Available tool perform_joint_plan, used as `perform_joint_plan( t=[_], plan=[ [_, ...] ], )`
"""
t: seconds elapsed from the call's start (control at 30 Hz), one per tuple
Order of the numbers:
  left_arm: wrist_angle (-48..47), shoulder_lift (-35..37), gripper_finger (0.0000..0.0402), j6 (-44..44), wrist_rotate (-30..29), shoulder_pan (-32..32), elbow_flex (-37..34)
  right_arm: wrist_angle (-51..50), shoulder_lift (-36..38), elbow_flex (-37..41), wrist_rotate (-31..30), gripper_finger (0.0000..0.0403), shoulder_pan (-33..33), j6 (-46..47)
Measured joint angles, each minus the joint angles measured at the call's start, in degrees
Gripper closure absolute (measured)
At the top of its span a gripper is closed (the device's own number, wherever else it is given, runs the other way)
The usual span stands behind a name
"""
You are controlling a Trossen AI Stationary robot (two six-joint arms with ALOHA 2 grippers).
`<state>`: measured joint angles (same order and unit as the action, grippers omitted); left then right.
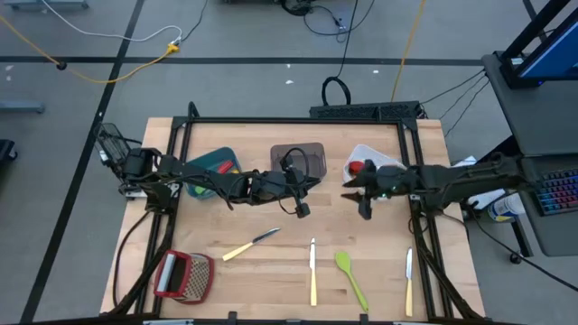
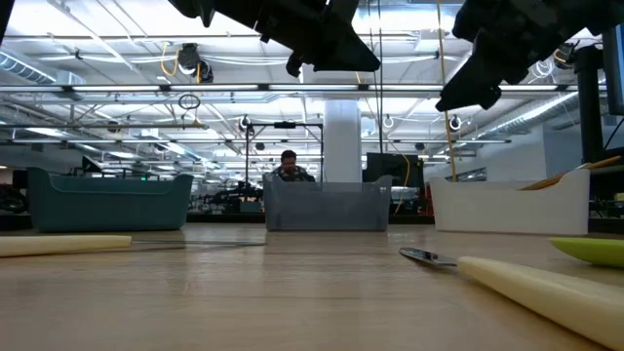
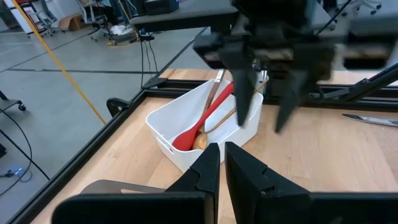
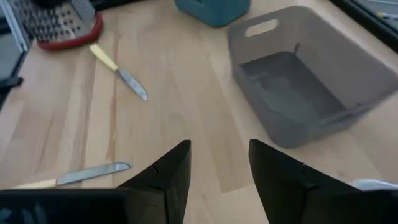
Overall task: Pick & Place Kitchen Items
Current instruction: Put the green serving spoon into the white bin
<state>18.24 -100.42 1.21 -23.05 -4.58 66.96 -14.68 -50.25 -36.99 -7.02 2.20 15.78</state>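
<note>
Three cream-handled knives (image 1: 251, 244) (image 1: 312, 271) (image 1: 408, 282) and a green spatula (image 1: 350, 276) lie flat on the table's near half. A red spatula (image 3: 200, 124) and a wooden spoon (image 3: 214, 127) lean inside the white bin (image 1: 366, 161), heads down. My left gripper (image 1: 302, 209) is shut and empty, raised above the table in front of the grey bin (image 1: 298, 160); its own view (image 3: 221, 160) looks toward the white bin. My right gripper (image 1: 363, 200) is open and empty, raised in front of the white bin; its own view (image 4: 219, 167) looks toward the grey bin.
The teal bin (image 1: 217, 168) stands at the far left. The grey bin (image 4: 298, 93) has nothing in it. A red-framed grater (image 1: 185, 275) lies at the near left corner. The two grippers hang close together over the table's middle. A person shows in the room beyond (image 2: 289, 164).
</note>
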Motion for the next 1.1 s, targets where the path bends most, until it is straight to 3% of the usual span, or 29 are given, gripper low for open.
perform_joint_plan(
  t=[0.4, 0.83, 1.1],
  plan=[
    [0.0, 0.0, 0.0371, 0.0, 0.0, 0.0, 0.0, 7.2, -16.3, 0.0, -3.7, 0.0248, 11.3, 7.6],
    [0.0, 0.0, 0.0371, 0.0, 0.0, 0.0, 0.0, 17.3, -23.9, 0.0, -3.7, 0.0248, 18.8, 10.9],
    [0.0, 0.0, 0.0371, 0.0, 0.0, 0.0, 0.0, 16.3, -27.2, 0.0, -3.6, 0.0248, 22.7, 18.9]
  ],
)
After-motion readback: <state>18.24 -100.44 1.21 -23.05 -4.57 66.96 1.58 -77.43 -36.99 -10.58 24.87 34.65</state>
